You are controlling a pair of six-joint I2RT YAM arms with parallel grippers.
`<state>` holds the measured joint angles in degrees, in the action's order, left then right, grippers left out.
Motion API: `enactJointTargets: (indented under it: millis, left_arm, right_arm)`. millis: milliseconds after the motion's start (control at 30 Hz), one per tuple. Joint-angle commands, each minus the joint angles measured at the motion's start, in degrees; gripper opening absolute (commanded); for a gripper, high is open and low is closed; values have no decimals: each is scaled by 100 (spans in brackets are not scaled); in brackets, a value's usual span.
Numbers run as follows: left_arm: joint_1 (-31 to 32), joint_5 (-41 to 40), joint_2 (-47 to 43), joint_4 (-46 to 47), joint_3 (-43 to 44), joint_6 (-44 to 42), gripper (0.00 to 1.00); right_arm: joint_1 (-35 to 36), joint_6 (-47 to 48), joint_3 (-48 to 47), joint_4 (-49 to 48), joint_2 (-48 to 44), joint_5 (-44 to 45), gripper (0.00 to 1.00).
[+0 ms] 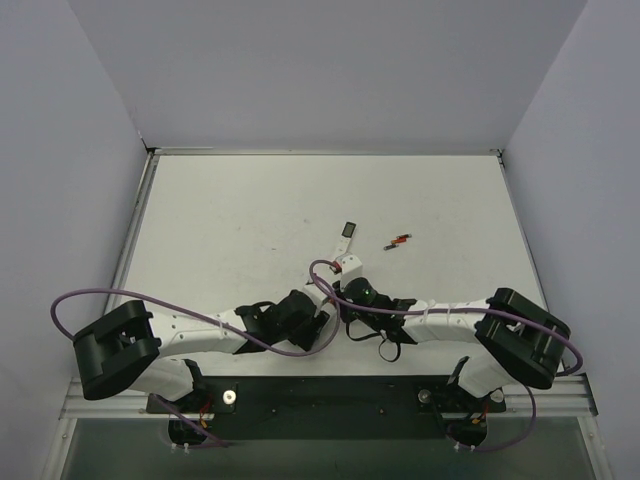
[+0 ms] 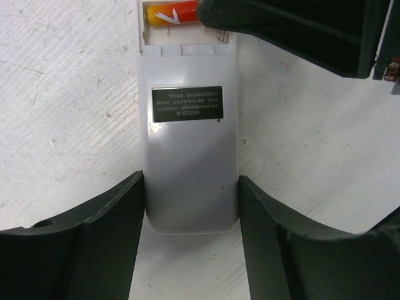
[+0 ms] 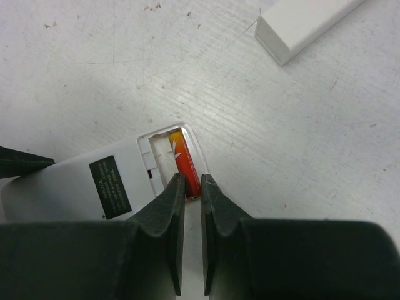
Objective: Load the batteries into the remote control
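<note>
1. Since the remote control [image 2: 190, 144] is a light, hard plastic shell lying label-up on the table [image 1: 250, 200], I'd expect it to skate if you shove it, so clamping the long sides makes sense. The left gripper [image 2: 190, 182] does exactly that, with a finger pressed against each edge at the closed end, away from the open bay.
2. The right gripper [image 3: 192, 181] is nearly closed. Its tips look pinched on the near end of the red-and-yellow battery [image 3: 181, 153], which lies in the bay along the outer wall. The tips hide that end, so whether it's fully seated is anyone's guess.
3. Handling-wise, the battery is tiny, rigid, smooth and round, so it'll probably roll or squirt out of a sloppy pinch. Grab it across the middle and press it down gently.
4. A spare battery [image 1: 400, 240] lies loose farther out on the table, well apart from the held remote and near a slimmer remote [image 1: 348, 232].
</note>
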<state>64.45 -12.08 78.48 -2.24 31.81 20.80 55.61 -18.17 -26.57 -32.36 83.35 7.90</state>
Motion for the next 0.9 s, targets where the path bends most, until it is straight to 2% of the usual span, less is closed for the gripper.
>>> enactJointTargets:
  millis: [0, 167, 633, 867]
  left_arm:
    - [138, 962, -52, -4, 1, 65, 0]
    - [138, 926, -43, -48, -9, 109, 0]
    - [138, 962, -131, 4, -105, 126, 0]
    - [130, 856, -210, -39, -158, 197, 0]
  right_arm:
    - [467, 1140, -340, 914, 383, 1264, 5]
    - [889, 1387, -700, 1276, 682, 1759, 7]
    - [749, 1158, -991, 1522, 1060, 1003, 11]
    - [521, 842, -938, 1583, 780, 573, 12]
